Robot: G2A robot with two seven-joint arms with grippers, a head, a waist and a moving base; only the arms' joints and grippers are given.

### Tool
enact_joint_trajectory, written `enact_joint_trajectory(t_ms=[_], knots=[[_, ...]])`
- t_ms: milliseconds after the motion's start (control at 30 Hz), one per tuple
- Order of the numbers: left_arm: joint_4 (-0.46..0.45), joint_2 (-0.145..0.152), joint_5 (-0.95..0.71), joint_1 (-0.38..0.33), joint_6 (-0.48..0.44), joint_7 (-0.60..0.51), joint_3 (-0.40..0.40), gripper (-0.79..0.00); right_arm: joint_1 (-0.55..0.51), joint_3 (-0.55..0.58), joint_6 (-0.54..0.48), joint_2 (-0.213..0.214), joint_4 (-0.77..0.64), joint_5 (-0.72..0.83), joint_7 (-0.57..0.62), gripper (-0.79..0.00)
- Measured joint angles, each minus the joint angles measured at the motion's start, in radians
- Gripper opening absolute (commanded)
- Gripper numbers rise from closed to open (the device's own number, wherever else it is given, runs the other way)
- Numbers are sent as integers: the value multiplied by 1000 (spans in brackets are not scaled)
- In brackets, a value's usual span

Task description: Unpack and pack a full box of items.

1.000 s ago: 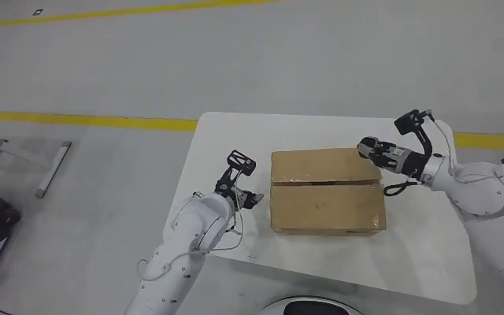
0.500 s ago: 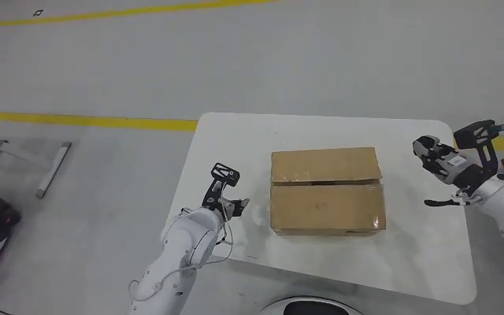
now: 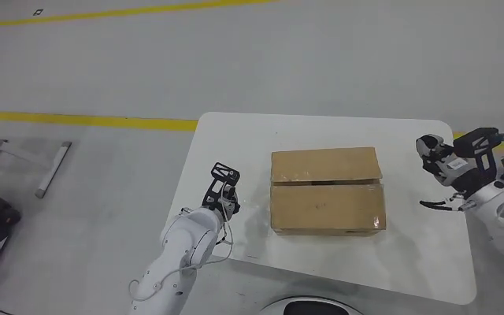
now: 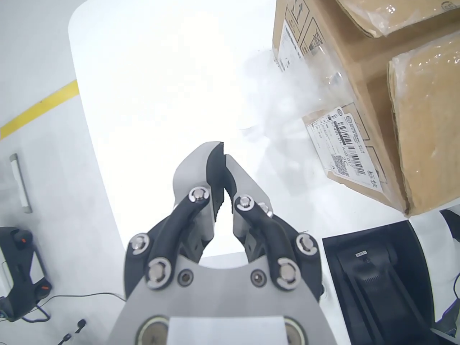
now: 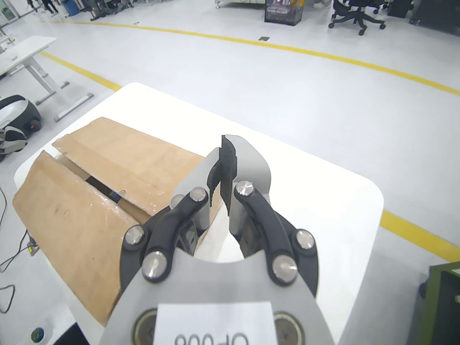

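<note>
Cardboard box (image 3: 327, 190) is found mid-frame in the top view on the white bench (image 3: 236, 142), flaps down, seam slightly gaping — unpacking judged not yet begun. Left gripper (image 4: 220, 152) at its lower left and right gripper (image 5: 224, 152) at far right are held closed, empty, clear of it. Next, a flap edge would need to be caught and lifted.

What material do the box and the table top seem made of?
Box: brown cardboard, matte, raw flap edges; wrinkled shiny clear film, probably tape, over its flaps. Table: smooth white top, faintly glossy, perhaps laminate or painted board.
</note>
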Motion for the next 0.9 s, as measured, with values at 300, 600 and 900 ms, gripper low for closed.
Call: enact_joint_trajectory(t_ms=[300, 600, 900], knots=[[46, -2, 11, 37, -48, 66, 22, -785, -104, -94, 62, -26, 108, -187, -351, -785], [80, -13, -26, 12, -143, 65, 80, -785, -95, -206, 120, -48, 195, -341, -412, -785], [94, -23, -49, -12, -211, 63, 134, -785, -81, -250, 128, -65, 222, -301, -391, -785]])
